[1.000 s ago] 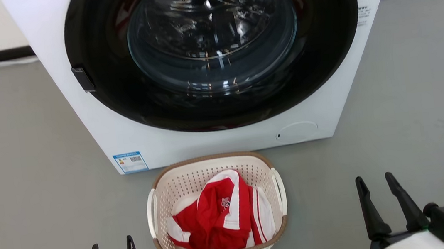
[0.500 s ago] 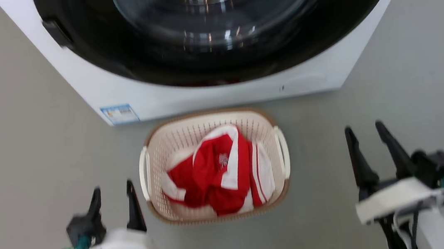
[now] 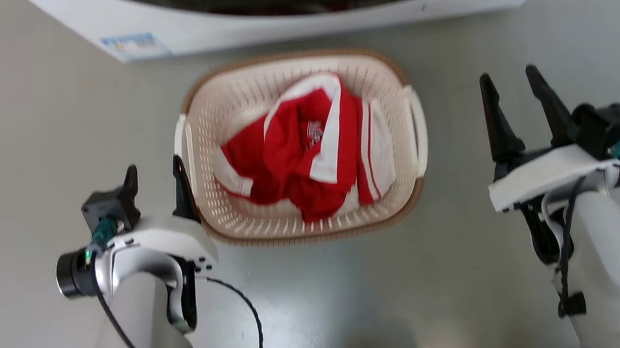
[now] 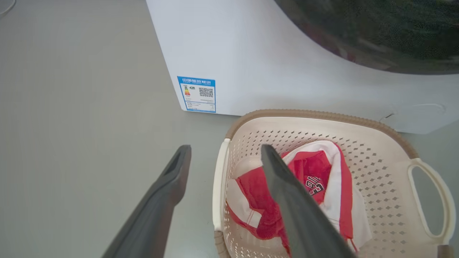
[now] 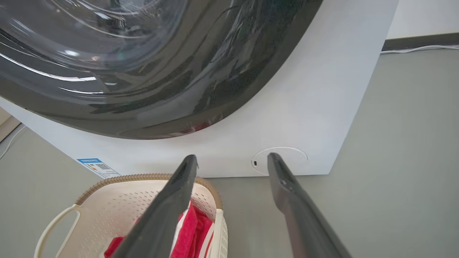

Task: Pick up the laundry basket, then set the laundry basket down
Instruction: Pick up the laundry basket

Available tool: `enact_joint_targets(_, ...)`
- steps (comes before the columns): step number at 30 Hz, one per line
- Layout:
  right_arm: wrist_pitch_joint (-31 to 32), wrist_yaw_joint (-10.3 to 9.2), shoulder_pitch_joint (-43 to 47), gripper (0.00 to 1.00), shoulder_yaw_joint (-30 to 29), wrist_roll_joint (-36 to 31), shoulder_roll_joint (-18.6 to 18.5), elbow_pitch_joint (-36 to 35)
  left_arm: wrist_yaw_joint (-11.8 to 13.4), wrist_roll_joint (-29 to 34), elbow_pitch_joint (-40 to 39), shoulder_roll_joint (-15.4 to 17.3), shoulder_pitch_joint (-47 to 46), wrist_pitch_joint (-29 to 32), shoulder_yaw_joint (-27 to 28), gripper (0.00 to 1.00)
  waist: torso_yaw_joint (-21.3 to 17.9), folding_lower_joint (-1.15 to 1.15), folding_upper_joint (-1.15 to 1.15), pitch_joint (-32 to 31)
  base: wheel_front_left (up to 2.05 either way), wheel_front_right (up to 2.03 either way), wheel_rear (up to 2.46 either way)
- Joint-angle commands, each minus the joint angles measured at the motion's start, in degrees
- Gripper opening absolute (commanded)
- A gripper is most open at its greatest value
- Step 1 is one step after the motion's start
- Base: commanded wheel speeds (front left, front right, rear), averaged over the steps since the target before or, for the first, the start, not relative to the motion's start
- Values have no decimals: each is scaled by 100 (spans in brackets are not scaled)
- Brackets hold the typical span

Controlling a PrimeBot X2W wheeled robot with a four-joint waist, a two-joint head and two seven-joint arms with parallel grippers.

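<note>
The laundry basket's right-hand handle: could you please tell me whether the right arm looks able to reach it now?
Probably yes: the right gripper, its fingers open, sits beside that handle of the laundry basket, with bare floor between them.

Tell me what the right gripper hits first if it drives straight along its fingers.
Probably the white lower front of the washing machine, by its round cover; the right gripper points past the laundry basket. Depth unclear.
</note>
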Motion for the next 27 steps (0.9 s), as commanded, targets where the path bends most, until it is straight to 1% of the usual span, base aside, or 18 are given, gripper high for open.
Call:
enact_joint_targets(1,-38,40,-76,100,116,-39,36,-8,-34,-24,36,107,-115,-35,137,100,101,0,0,433,0,0,0)
enact_joint_targets(5,-38,40,-359,100,151,0,36,262,-125,-39,424,107,-475,-35,74,100,138,0,0,760,0,0,0)
enact_joint_targets(18,-38,40,-1033,100,522,168,36,931,-185,-7,1451,107,-1424,-35,-212,100,223,0,0,1432,0,0,0)
enact_joint_targets(23,-38,40,-1193,100,704,183,36,1245,-189,119,1829,107,-1759,-35,-309,100,236,0,0,1671,0,0,0)
enact_joint_targets(25,-38,40,-1282,100,857,207,36,1465,-211,210,1998,111,-1922,-35,-352,100,245,0,0,1781,0,0,0)
enact_joint_targets(26,-38,40,-1425,100,1152,302,36,1773,-256,304,2212,111,-2077,-35,-409,100,252,0,0,1854,0,0,0)
enact_joint_targets(27,-38,40,-1459,100,1195,324,36,1811,-260,320,2252,111,-2106,-35,-421,100,251,0,0,1866,0,0,0)
